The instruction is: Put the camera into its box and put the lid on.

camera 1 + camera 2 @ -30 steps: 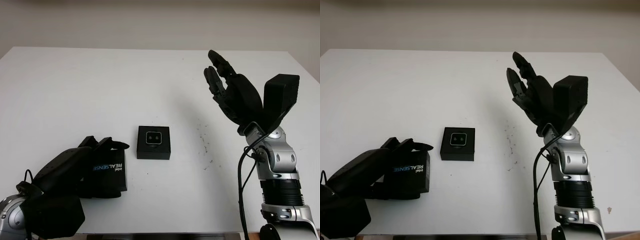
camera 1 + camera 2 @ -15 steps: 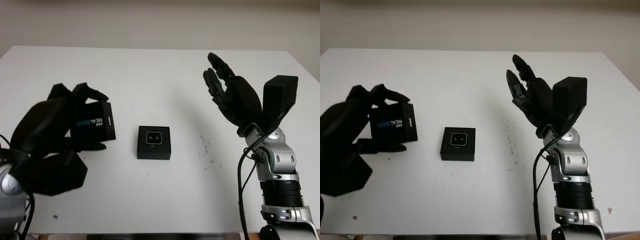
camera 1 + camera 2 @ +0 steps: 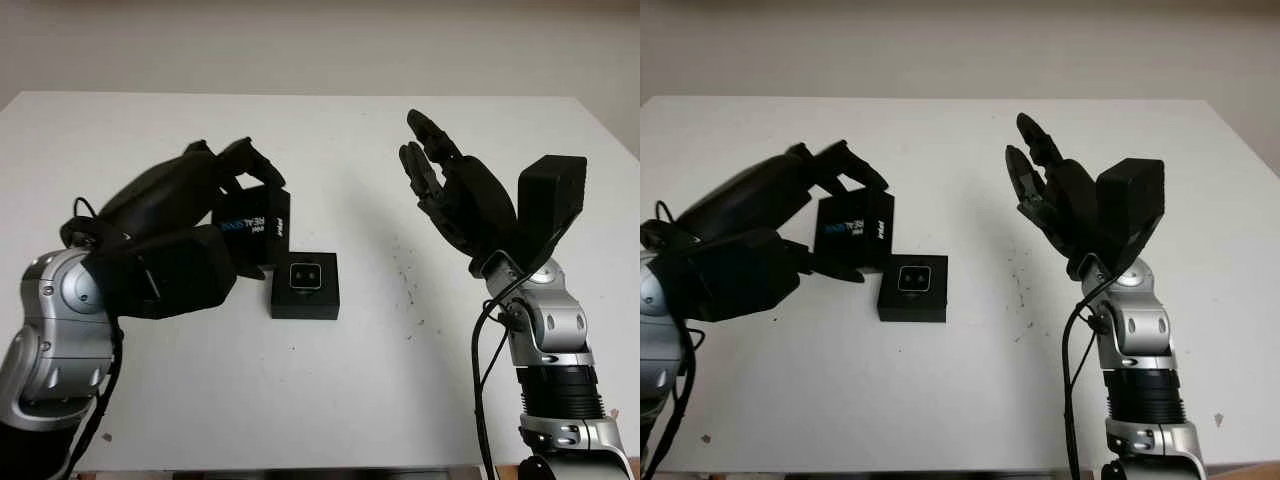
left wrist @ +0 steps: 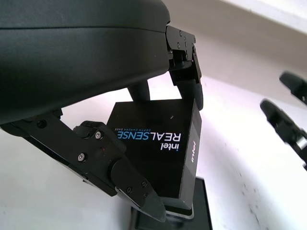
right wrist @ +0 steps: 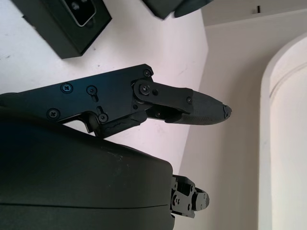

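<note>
Head stereo downward; wrist cameras beside fingers (image 4: 120, 177).

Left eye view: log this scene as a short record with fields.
lid: black, printed REALSENSE, held in the air beside the box
left hand: shut on the lid, above the table left of centre
box: open, on the table, camera inside
camera: seated in the box, face up
right hand: open, raised at right, holding nothing
table: white

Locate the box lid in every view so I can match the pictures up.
Left eye view: lid in the left hand, just left of the open box.
Right eye view: lid, same spot.
Left wrist view: lid between the fingers.
Right wrist view: dark corner, possibly the lid.
Shared landmark: the open box.
</note>
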`<action>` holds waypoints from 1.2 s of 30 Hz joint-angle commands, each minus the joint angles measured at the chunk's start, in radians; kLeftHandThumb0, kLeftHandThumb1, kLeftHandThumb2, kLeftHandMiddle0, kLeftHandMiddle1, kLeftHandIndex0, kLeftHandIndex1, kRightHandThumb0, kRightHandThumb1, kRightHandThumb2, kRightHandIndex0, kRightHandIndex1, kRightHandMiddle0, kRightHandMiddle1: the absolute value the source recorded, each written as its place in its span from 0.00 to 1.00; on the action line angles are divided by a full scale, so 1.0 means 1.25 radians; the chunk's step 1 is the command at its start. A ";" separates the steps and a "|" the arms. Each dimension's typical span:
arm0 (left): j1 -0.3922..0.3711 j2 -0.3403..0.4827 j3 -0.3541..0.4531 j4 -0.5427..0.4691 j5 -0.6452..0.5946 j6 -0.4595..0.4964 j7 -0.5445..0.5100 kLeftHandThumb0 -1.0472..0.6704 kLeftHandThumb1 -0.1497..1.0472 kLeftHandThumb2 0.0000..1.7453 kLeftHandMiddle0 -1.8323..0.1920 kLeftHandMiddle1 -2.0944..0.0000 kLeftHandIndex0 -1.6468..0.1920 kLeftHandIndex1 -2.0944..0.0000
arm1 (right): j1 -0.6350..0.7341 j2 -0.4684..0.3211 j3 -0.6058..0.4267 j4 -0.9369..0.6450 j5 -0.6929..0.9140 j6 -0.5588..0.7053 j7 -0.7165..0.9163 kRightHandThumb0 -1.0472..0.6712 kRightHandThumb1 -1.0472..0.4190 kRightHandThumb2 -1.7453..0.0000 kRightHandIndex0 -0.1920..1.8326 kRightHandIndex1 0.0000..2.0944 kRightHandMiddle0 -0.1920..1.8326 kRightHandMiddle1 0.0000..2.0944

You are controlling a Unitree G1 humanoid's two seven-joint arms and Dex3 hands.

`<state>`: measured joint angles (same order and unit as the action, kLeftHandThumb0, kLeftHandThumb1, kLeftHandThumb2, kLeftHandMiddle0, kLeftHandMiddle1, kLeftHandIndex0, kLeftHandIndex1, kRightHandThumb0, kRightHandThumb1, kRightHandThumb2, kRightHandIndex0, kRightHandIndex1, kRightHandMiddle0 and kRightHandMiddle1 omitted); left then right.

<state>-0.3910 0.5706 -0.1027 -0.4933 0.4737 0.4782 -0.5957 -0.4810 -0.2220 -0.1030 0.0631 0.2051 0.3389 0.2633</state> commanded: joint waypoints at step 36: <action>-0.100 -0.037 -0.117 0.123 0.005 0.119 -0.052 0.47 0.96 0.03 0.73 0.25 0.77 0.26 | -0.005 0.033 0.002 -0.006 0.015 0.005 -0.024 0.25 0.00 0.77 0.02 0.02 0.03 0.05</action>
<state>-0.4962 0.5094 -0.2365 -0.3443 0.4784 0.6176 -0.6479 -0.4812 -0.1864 -0.1023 0.0652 0.2214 0.3379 0.2342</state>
